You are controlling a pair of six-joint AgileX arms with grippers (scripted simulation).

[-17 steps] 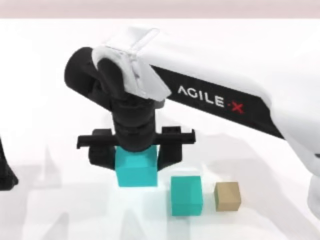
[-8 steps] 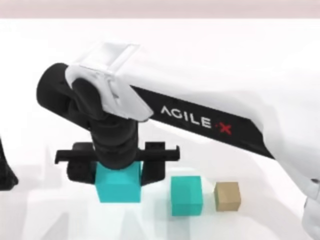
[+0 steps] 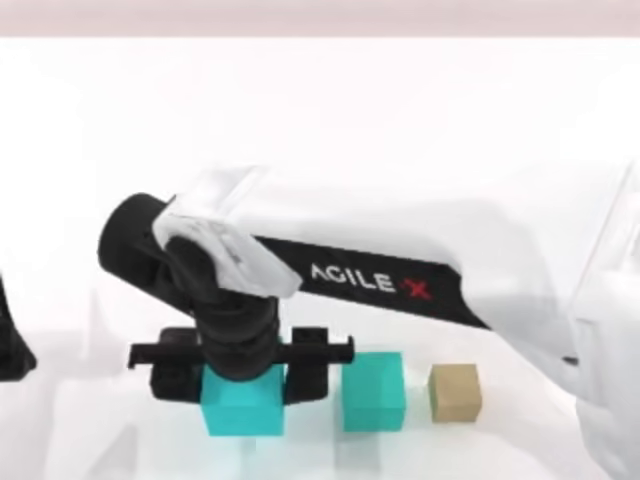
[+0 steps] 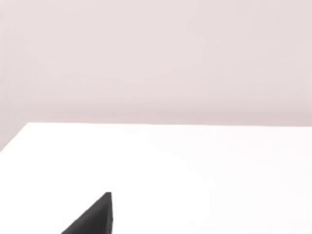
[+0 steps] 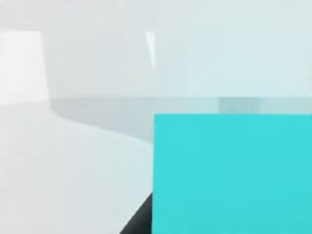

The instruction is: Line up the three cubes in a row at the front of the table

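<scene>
While my right jaws [image 3: 243,375] pinch the cyan cube [image 3: 243,410], the teal cube [image 3: 373,391] sits just beside.

My right arm reaches across low, its right gripper [image 3: 243,372] pointing down with fingers closed around the cyan cube, while my left arm [image 3: 12,345] rests aside.

The cyan cube [image 3: 243,412], held between the fingers of the right tool [image 3: 241,375], is rendered plain, smooth and matt, as are the teal cube [image 3: 373,393] just beside it and the tan-brown cube [image 3: 455,392] further along. The desk [image 3: 420,130] is shown smooth and white, faintly glossy. The tool's black parts look like matt plastic.
</scene>
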